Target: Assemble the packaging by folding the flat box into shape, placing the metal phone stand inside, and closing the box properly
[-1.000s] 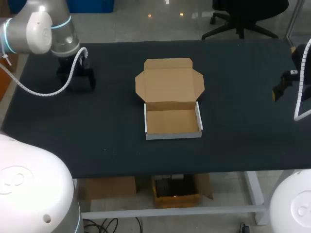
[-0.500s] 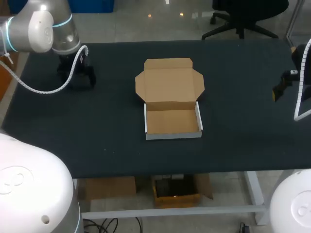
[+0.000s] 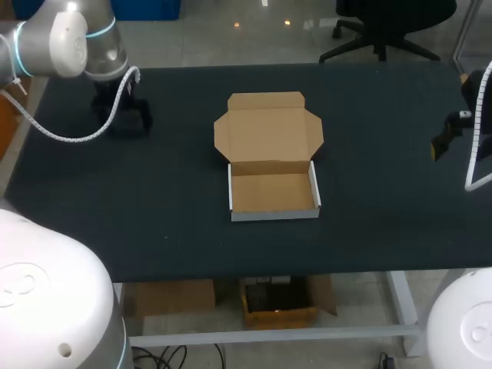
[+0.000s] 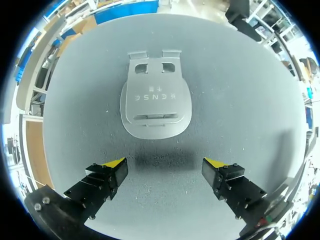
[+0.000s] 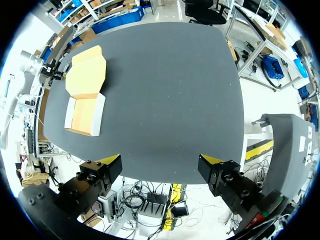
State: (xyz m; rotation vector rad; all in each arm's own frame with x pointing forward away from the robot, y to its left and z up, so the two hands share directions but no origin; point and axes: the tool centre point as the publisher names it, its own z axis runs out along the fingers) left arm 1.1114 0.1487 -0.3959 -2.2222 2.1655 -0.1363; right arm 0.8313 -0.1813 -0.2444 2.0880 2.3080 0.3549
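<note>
Since a second ago my left gripper (image 4: 164, 164) has drifted toward the far left of the table (image 3: 384, 192), jaws spread; the silver phone stand (image 4: 155, 100) lies flat just ahead of it. Brown box (image 3: 273, 188) sits mid-table, lid open; right gripper (image 5: 160, 160) also spread

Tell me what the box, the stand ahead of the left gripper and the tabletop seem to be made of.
Box: plain brown cardboard, matte, with white outer walls. Phone stand: probably metal, pale grey, smooth satin sheen, crisp cut-outs. Table: dark matte covering with a fine grain, perhaps felt or rubber; cannot tell which.
</note>
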